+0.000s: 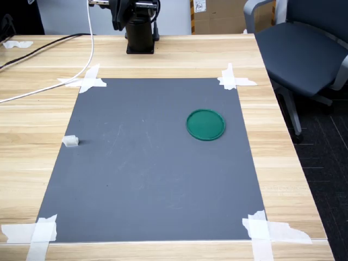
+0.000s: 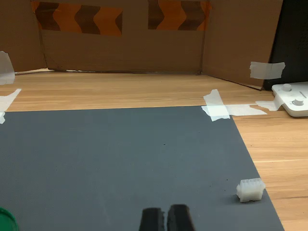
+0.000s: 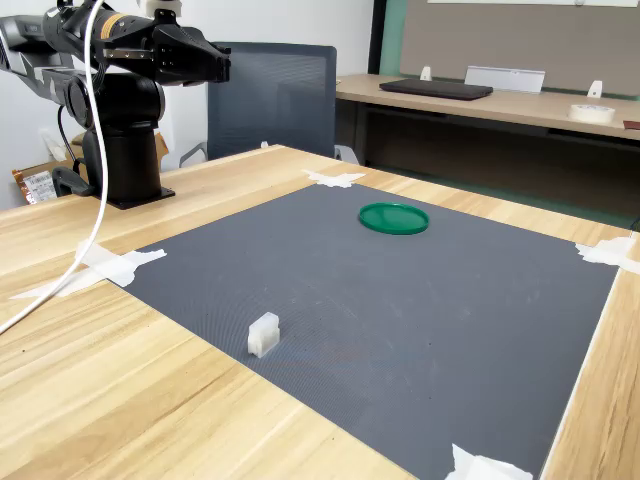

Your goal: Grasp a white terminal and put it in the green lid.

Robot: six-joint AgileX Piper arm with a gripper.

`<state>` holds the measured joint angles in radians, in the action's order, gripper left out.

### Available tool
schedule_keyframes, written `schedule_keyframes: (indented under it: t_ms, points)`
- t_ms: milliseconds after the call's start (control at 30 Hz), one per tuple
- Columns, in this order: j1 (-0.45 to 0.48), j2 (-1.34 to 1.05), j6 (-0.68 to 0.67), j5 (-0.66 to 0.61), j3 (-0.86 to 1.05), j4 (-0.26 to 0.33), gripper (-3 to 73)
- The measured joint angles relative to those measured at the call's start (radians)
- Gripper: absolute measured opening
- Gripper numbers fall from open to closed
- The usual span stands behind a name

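Mat (image 1: 147, 179) bare between white terminal (image 1: 70, 141), green lid (image 1: 205, 124).

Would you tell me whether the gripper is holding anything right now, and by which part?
Nothing: the gripper is shut and empty; the white terminal lies loose on the grey mat.

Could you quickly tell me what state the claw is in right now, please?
Claw: closed and empty; the white terminal lies apart on the grey mat.
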<state>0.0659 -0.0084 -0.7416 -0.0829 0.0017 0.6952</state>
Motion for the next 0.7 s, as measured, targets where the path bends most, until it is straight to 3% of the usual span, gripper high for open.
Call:
schedule_keyframes:
  t_ms: [700]
  points:
    - [0.003,0.070,0.000,-0.027,-0.034,0.000,-2.8]
